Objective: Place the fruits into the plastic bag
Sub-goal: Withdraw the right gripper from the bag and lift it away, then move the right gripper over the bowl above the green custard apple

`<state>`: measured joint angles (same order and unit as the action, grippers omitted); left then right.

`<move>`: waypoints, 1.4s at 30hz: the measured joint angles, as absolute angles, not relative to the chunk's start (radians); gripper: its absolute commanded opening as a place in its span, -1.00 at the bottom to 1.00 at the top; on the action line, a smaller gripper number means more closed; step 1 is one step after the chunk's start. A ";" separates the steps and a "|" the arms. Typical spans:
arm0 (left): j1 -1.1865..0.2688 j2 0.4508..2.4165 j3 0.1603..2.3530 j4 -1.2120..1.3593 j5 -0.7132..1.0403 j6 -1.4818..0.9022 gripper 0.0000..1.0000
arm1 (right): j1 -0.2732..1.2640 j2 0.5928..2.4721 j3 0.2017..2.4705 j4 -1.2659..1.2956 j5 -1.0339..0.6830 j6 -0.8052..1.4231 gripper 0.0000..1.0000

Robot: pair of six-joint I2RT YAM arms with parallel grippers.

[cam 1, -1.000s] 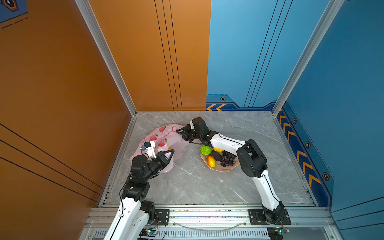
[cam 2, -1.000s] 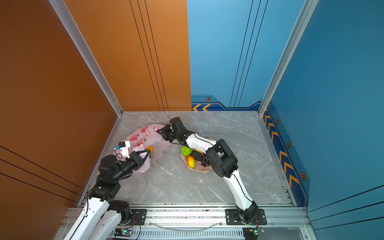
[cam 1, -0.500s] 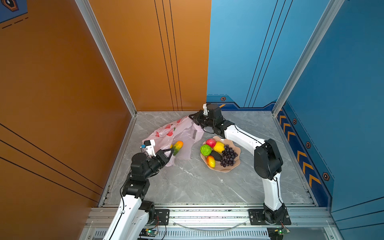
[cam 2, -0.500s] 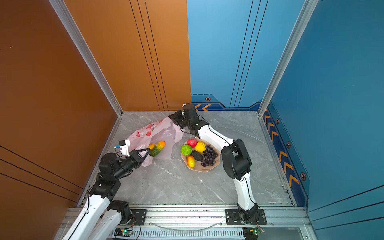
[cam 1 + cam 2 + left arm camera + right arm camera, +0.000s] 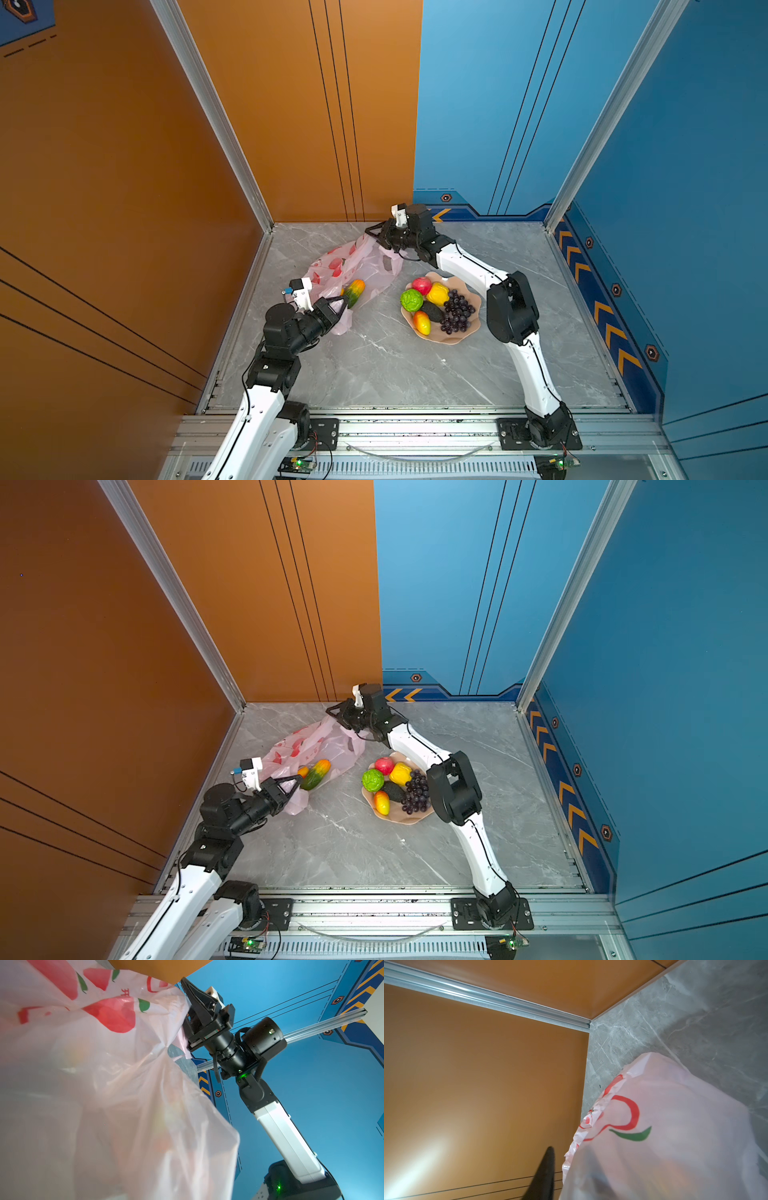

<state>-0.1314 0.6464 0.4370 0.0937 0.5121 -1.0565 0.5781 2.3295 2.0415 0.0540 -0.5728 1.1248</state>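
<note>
The pale-pink plastic bag (image 5: 353, 266) lies at the back left in both top views, its top drawn up toward the back wall. My left gripper (image 5: 338, 303) is shut on its near edge. My right gripper (image 5: 374, 236) stands open at the bag's raised top; one finger (image 5: 545, 1172) is clear of the plastic (image 5: 664, 1136), which hides the other. A green-orange cucumber-shaped fruit (image 5: 354, 292) lies at the bag's near side. The red apple (image 5: 422, 286), green round fruit (image 5: 411, 300), yellow pepper (image 5: 437, 293), avocado (image 5: 432, 311), grapes (image 5: 457, 311) and mango (image 5: 422, 322) sit in the bowl.
The peach scalloped bowl (image 5: 453, 338) stands right of the bag, beside my right arm's elbow (image 5: 511, 311). Orange walls close the left and back left, blue walls the back right and right. The bag (image 5: 104, 1084) fills most of the left wrist view.
My right gripper has drawn the bag's top up and back toward the wall, then parted its jaws. The cucumber-shaped fruit has come into view. My left gripper has kept its hold.
</note>
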 measured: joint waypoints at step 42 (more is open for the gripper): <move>-0.225 0.768 0.495 0.036 0.486 -1.010 -1.00 | 0.608 1.387 1.418 -0.830 -0.155 0.503 0.99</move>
